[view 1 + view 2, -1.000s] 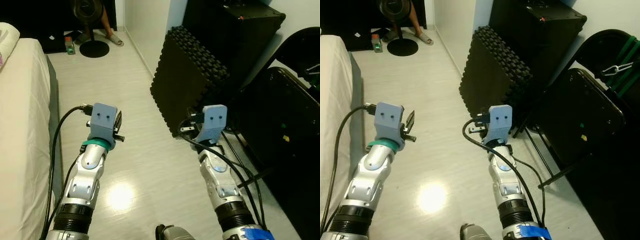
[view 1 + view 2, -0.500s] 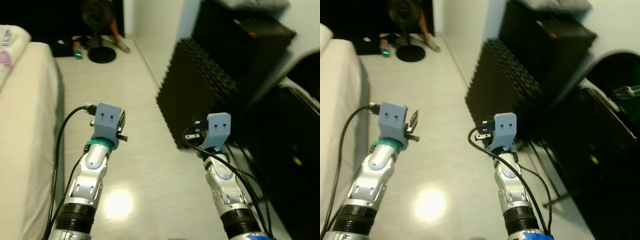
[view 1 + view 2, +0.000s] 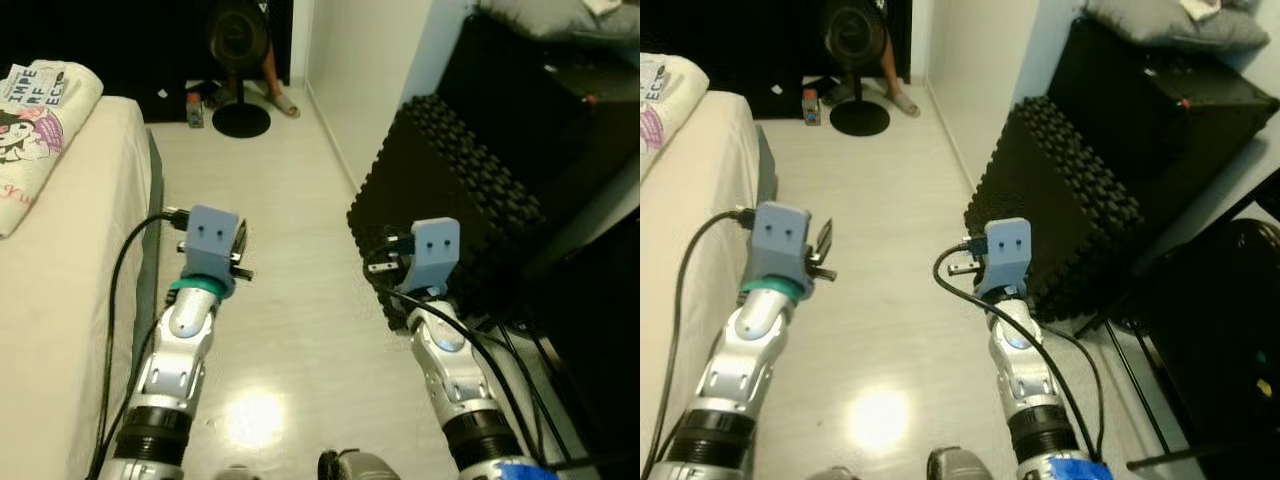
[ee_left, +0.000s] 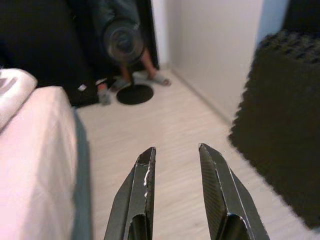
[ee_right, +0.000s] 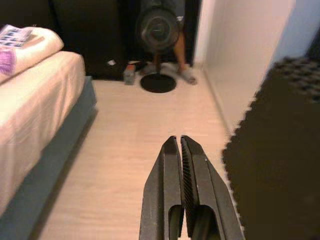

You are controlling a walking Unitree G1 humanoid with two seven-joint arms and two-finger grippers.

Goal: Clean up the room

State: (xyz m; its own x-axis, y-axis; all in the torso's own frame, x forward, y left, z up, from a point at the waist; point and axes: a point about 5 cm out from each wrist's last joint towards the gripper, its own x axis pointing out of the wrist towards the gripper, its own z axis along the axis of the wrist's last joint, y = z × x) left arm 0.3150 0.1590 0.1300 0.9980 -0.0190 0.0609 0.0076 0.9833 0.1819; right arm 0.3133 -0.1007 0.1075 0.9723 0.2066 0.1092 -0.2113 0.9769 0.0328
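Both arms are held out over the pale wood floor [image 3: 290,250], with nothing in either gripper. In the left wrist view my left gripper [image 4: 176,148] is open, its two black fingers apart and nothing between them. My right gripper [image 5: 178,138] is shut, its fingers pressed together on nothing. Far ahead a small bottle [image 3: 193,105] stands on the floor beside the round base of a standing fan [image 3: 240,40]. A small white scrap [image 5: 111,63] lies near the dark wall past the bed.
A bed [image 3: 60,260] with a printed pillow [image 3: 40,95] runs along my left. A stack of black foam mats [image 3: 450,190] leans by a black cabinet [image 3: 1160,110] with a grey cushion [image 3: 1165,25] on my right. A person's legs [image 3: 275,85] stand behind the fan.
The whole picture has shifted, so the camera has moved: the bed, pillow and fan now show more fully. Both arms keep the same pose.
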